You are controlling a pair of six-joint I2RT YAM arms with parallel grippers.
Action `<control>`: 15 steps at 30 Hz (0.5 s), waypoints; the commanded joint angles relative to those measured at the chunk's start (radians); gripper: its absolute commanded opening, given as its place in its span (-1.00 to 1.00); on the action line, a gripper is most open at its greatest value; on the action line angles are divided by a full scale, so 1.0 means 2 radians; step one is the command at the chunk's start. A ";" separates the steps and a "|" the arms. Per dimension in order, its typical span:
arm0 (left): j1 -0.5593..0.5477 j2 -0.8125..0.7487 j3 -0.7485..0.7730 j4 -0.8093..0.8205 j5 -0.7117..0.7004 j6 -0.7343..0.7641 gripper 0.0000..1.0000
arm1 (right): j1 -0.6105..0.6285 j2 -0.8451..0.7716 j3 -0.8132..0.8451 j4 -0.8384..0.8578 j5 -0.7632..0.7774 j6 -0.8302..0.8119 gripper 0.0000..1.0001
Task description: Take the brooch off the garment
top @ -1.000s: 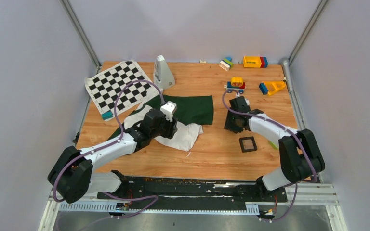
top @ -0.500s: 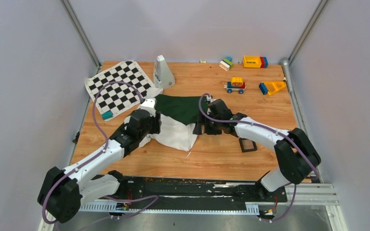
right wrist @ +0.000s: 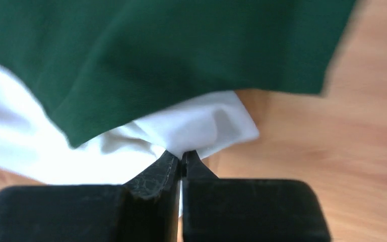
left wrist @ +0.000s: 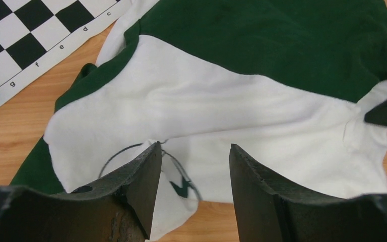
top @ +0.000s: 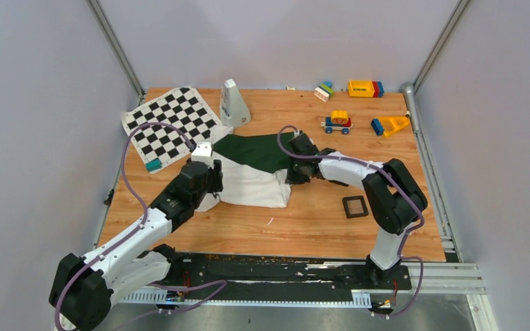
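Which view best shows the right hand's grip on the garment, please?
Right wrist: the right hand is shut on a white corner of the garment. Top external shows it only from above, pinch hidden; left wrist catches just a dark tip.

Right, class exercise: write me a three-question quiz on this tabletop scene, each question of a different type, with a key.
1. True or false: the right gripper is shut on the garment's white cloth.
2. The left gripper is: A open over the garment; B shut on cloth; C out of view.
3. Name the small dark item on the table to the right of the garment.
Key: 1 true; 2 A; 3 black square tray.
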 commanded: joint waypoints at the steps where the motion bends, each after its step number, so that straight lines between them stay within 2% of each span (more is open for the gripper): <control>1: 0.003 -0.003 0.000 0.006 -0.007 -0.007 0.20 | -0.119 -0.016 0.019 -0.021 0.034 -0.018 -1.00; 4: 0.003 0.003 0.001 0.008 -0.003 -0.007 0.20 | -0.191 -0.029 0.030 -0.026 0.027 -0.019 -1.00; 5: 0.003 0.005 0.001 0.008 -0.001 -0.006 0.21 | -0.203 -0.031 0.035 -0.022 0.004 -0.028 -0.90; 6: 0.003 0.010 0.002 0.009 0.001 -0.005 0.21 | -0.206 -0.031 0.040 -0.022 -0.026 -0.042 -0.62; 7: 0.003 0.013 0.003 0.009 0.006 -0.005 0.23 | -0.205 -0.031 0.047 -0.024 -0.047 -0.051 -0.17; 8: 0.003 0.021 0.004 0.010 0.010 -0.003 0.24 | -0.203 -0.034 0.047 -0.023 -0.065 -0.058 0.16; 9: 0.003 0.025 0.006 0.010 0.017 -0.003 0.26 | -0.198 -0.039 0.045 -0.023 -0.077 -0.063 0.28; 11: 0.003 0.039 0.010 0.011 0.032 0.000 0.31 | -0.184 -0.061 0.032 -0.020 -0.080 -0.070 0.39; 15: 0.009 0.076 0.023 0.009 0.058 0.000 0.45 | -0.129 -0.113 0.000 -0.015 -0.045 -0.076 0.42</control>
